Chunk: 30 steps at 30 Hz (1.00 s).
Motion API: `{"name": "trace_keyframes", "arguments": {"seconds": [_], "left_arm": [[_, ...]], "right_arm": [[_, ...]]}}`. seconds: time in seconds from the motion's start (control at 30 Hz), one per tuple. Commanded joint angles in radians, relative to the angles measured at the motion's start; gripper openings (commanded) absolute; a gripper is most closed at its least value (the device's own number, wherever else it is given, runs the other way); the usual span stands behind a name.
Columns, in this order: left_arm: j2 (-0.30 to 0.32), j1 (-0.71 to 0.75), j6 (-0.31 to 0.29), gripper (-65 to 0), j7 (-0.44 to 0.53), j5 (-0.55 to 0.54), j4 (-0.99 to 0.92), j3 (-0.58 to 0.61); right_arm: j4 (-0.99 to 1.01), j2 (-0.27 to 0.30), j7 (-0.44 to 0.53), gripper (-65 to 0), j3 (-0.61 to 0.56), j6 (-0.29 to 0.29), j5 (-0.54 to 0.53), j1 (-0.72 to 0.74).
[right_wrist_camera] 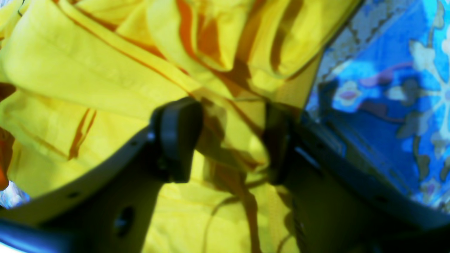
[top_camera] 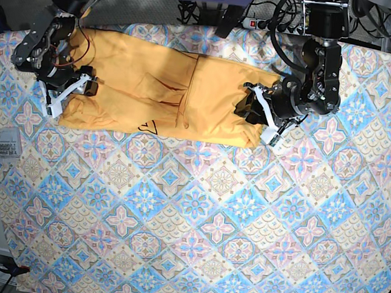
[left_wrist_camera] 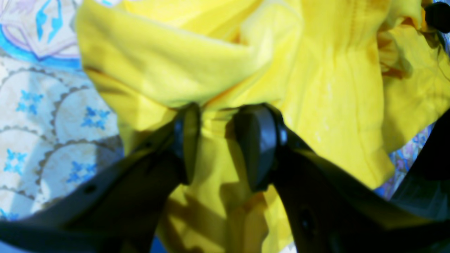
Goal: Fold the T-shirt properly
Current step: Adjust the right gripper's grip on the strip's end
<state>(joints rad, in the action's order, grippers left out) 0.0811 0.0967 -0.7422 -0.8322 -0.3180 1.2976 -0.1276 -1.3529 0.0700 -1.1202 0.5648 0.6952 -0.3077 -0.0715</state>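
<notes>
The yellow-orange T-shirt [top_camera: 166,95] lies stretched in a long band across the far part of the patterned tablecloth [top_camera: 196,216], an arm at each end. The left gripper [left_wrist_camera: 218,144] is part open over a bunched fold of cloth, its pads apart. The right gripper [right_wrist_camera: 228,140] straddles the fabric, jaws parted, without a clear hold.

black arms [top_camera: 318,75], black fingers [top_camera: 267,110] (dark pads)
</notes>
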Motion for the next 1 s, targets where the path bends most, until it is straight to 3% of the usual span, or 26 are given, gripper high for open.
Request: {"name": "trace_keyframes", "arguments": {"seconds": [0.0,0.13,0.37,0.57,0.8,0.97], "left_arm": [[0.004,-0.001,0.044,-42.4,-0.052,0.076,-0.006,-0.001],[0.004,-0.001,0.044,-42.4,-0.052,0.076,-0.006,-0.001],[0.003,-0.001,0.044,-42.4,-0.052,0.076,-0.006,-0.001],[0.003,-0.002,0.044,-42.4,-0.052,0.075,-0.006,-0.001],[0.003,-0.002,0.044,-42.4,-0.052,0.075,-0.006,-0.001],[0.001,-0.002,0.044,-42.4,-0.052,0.069,-0.006,-0.002]], "right_arm": [[0.0,-0.006,-0.064,-38.5,-0.007,0.003,0.009,-0.003],[-0.047,-0.011,-0.102,-47.1,-0.007,0.003,0.008,-0.004],[-0.118,-0.011,-0.166,-50.4,-0.004,0.003,0.008,-0.001],[-0.119,-0.011,-0.171,-65.0,-0.006,0.003,0.006,0.034],[-0.129,-0.012,-0.225,-65.0,-0.006,0.003,0.006,0.088],[-0.265,-0.012,-0.252,-65.0,-0.002,0.003,0.006,0.083]]}}
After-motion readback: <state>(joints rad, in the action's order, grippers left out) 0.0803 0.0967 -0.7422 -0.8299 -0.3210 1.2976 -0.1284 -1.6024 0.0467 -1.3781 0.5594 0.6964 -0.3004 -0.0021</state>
